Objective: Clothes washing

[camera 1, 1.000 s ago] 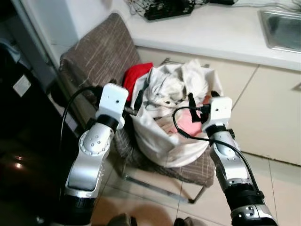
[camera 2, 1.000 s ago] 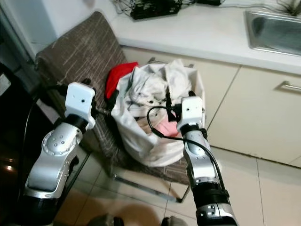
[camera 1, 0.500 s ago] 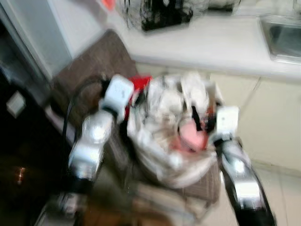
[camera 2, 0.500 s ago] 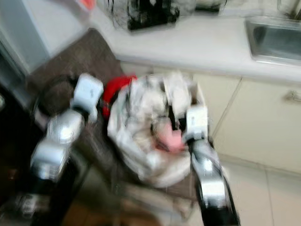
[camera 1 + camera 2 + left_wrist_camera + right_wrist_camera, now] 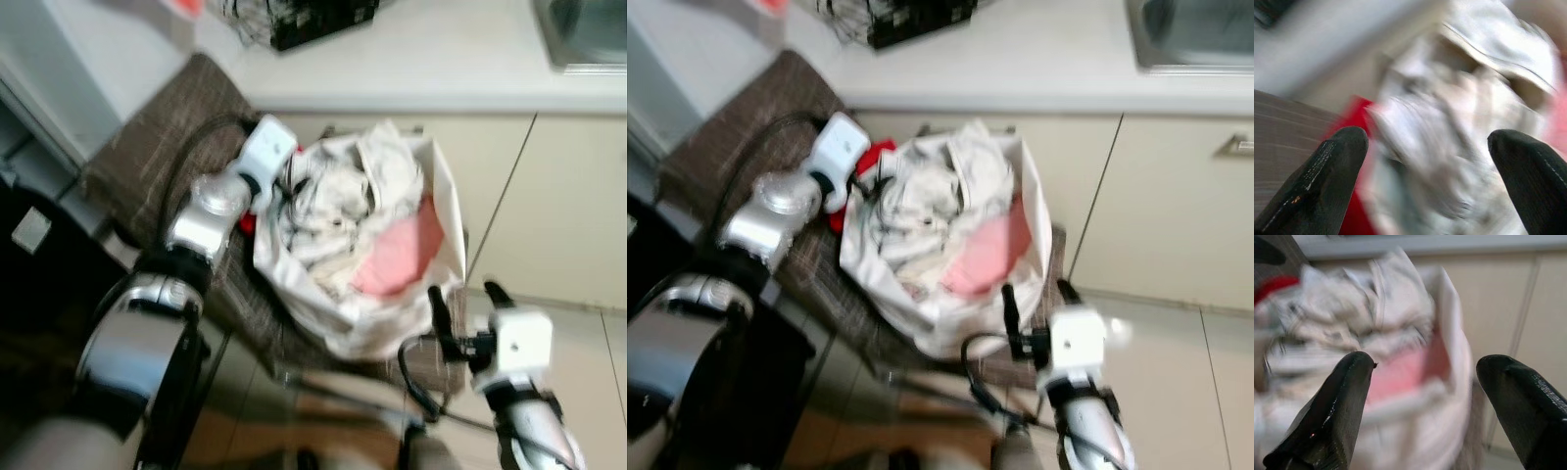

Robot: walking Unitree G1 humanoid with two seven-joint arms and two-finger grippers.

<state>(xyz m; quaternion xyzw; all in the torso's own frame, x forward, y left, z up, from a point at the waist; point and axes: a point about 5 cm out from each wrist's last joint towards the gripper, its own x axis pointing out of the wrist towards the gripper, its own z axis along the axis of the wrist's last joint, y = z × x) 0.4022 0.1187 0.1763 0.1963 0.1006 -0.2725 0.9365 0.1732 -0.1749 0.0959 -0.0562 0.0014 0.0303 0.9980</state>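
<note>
While the white laundry bag (image 5: 362, 245) sits on the brown chair (image 5: 157, 147) by the counter (image 5: 441, 69), the left gripper (image 5: 1425, 161) hangs spread at its red-cloth side and the right gripper (image 5: 1425, 396), also spread, hangs just short of its front.

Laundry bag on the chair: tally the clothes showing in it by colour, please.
White crumpled laundry: 1 heap, pieces not separable
Pink garment: 1
Red garment at the bag's edge: 1
Total: 3 colour groups
</note>
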